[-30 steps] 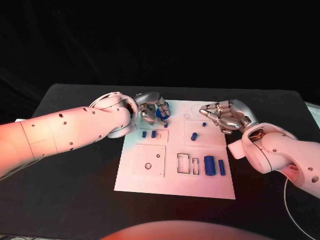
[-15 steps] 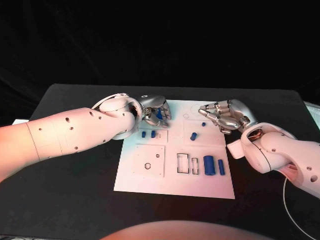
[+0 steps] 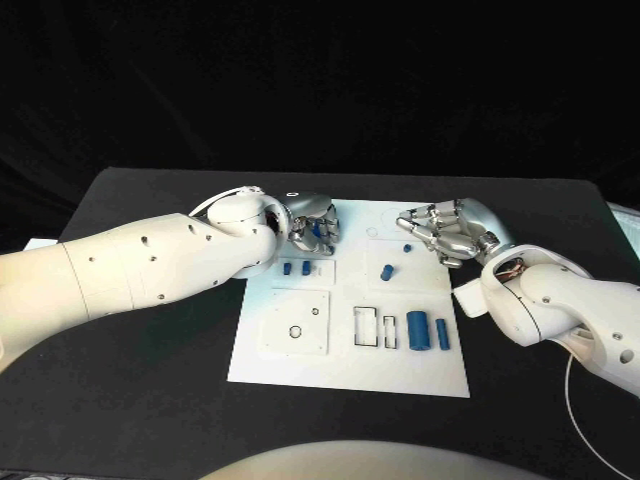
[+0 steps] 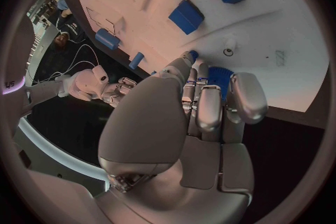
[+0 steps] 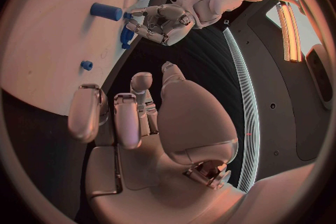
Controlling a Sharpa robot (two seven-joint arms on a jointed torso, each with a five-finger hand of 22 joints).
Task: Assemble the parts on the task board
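My left hand (image 3: pixel 309 225) sits over the far left corner of the task board (image 3: pixel 352 375), its fingers curled around a blue part (image 4: pixel 218 77) that my wrist view shows tucked under the fingertips against the white plate. I judge this piece is being picked up or seated; I cannot tell whether it is already lifted clear of the board.

Just below that hand two small blue parts (image 3: pixel 299 268) lie side by side, loose on the board. Nearer to me a square plate (image 3: pixel 297 324) with small holes looks unfilled, and beside it two narrow rectangular slots (image 3: pixel 375 329) stand empty. Toward the middle a short blue cylinder (image 3: pixel 388 271) stands upright with a tiny blue peg (image 3: pixel 408 248) beyond it. Further right two larger blue cylinders (image 3: pixel 430 331) lie next to the empty slots.

My right hand (image 3: pixel 450 233) hovers over the board's far right edge, fingers apart and loosely bent, holding nothing.

As I read it, the assembly has barely begun: most pieces lie loose and the recesses I can see are open.
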